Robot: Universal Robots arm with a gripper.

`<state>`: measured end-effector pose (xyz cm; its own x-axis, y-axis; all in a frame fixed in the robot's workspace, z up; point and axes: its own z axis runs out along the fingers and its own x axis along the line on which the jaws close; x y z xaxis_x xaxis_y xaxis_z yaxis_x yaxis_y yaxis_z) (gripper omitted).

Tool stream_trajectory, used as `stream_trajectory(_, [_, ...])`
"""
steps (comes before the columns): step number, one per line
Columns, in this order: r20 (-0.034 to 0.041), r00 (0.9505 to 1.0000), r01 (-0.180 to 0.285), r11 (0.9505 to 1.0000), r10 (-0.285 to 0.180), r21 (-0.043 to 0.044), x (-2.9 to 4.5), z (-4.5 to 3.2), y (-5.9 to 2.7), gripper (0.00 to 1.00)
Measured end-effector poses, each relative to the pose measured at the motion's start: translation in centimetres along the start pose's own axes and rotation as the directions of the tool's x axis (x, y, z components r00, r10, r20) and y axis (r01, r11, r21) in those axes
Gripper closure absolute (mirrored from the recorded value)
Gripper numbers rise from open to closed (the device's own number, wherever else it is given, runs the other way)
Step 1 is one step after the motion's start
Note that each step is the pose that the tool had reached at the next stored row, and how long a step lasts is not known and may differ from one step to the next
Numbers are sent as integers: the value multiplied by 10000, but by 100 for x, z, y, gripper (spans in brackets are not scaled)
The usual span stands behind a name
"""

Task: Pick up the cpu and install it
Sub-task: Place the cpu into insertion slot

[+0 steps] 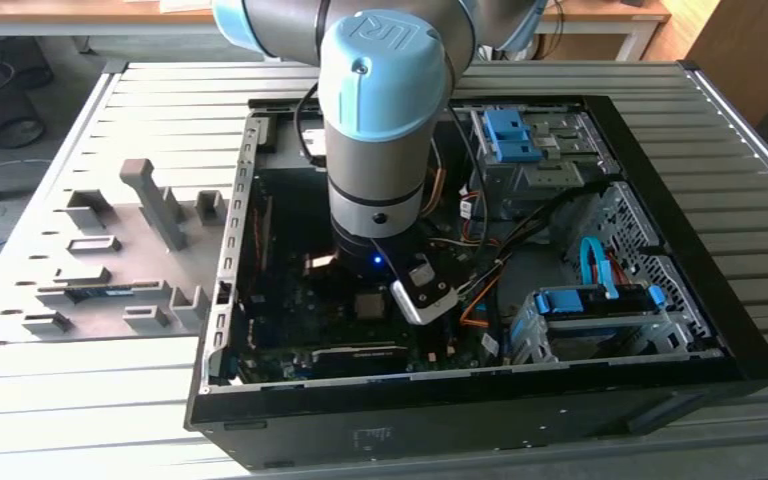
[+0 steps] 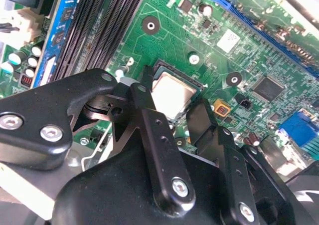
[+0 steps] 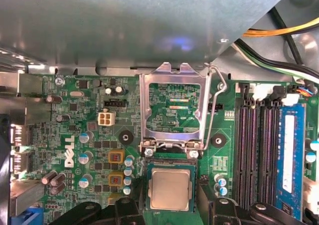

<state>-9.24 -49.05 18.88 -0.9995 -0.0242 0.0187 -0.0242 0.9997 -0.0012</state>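
The cpu is a small square chip with a dull silver face, lying flat in the socket on the green motherboard. In the second wrist view the cpu shows between the two black fingers. My gripper stands open just above it, one finger at each side of the chip and slightly apart from its edges. The socket's metal load frame is swung up and open beside the chip, with its lever raised. In the exterior view my gripper reaches down into the open computer case.
Black memory slots run beside the socket. Blue drive cages and loose cables fill the case on the exterior view's right. The case's black wall rings the work area. A grey slotted fixture stands on the table at the exterior view's left.
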Motion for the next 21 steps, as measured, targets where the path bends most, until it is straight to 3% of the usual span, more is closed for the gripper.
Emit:
stream_trajectory(5, [-3, 10000, 70, 10000, -70, 41, -2, 4, 0, 46])
stream_trajectory(21, [-2, 10000, 81, 10000, -81, 50, -21, 7, 0, 46])
